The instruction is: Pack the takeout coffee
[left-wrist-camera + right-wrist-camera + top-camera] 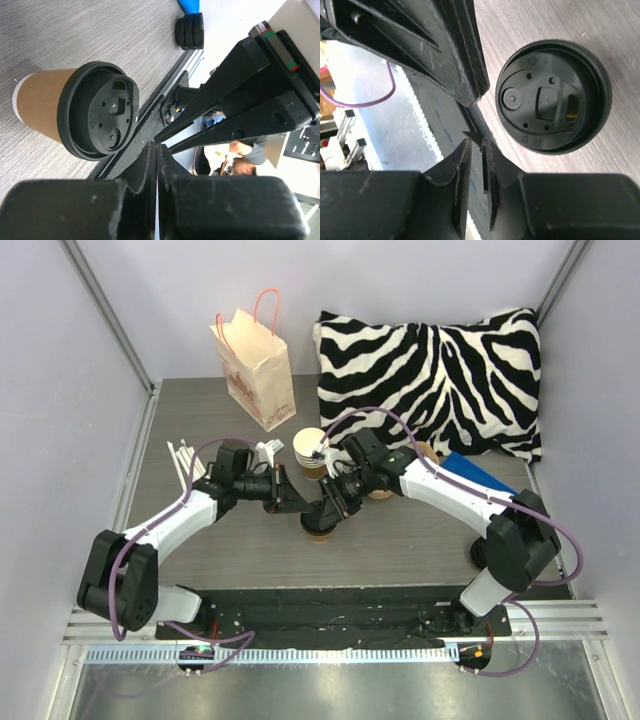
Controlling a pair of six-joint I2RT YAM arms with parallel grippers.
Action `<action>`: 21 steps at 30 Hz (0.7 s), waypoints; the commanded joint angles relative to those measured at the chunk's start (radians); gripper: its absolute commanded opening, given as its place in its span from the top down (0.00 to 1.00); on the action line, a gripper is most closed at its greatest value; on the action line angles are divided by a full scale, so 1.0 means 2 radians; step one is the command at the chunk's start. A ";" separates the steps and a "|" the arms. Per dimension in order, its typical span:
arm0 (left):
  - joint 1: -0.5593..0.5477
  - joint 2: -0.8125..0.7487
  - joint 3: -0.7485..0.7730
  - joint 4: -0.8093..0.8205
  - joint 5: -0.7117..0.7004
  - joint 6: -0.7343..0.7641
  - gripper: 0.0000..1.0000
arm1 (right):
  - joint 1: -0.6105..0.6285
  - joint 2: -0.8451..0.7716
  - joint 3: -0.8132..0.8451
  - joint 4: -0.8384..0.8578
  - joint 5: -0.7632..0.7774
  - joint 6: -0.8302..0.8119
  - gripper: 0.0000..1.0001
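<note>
The takeout coffee [320, 528] stands upright on the table [420, 545], lid on, near the front edge between the two arms. Neither hand has it. The left hand [157, 150] has its fingers pressed tight together, with nothing in them. The right hand [476, 146] shows only a thin slit between its fingers, also with nothing in it. Both sets of tips crowd in just beside the cup and almost meet each other above it.

That crowding is what worries me. The cup looks light and tall for its base, so a sideways brush from either closed hand could tip it, and the lid could pop and spill. Neither hand is spread wide enough to take the cup, so one has to open first, and opening this close risks knocking the cup or the other arm.

The paper bag [255, 365] stands well apart at the back. Its mouth looks narrow, with pink handles above it. I'd expect a tilted cup to catch on that rim, or the bag to topple.
</note>
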 commanded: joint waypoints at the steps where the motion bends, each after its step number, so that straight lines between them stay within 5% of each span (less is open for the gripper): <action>1: -0.008 0.011 0.000 0.028 -0.005 -0.002 0.99 | 0.004 -0.019 -0.013 0.054 0.020 0.014 0.77; 21: -0.019 0.108 0.017 0.005 -0.043 0.005 1.00 | 0.005 0.008 -0.056 0.116 0.037 0.041 0.76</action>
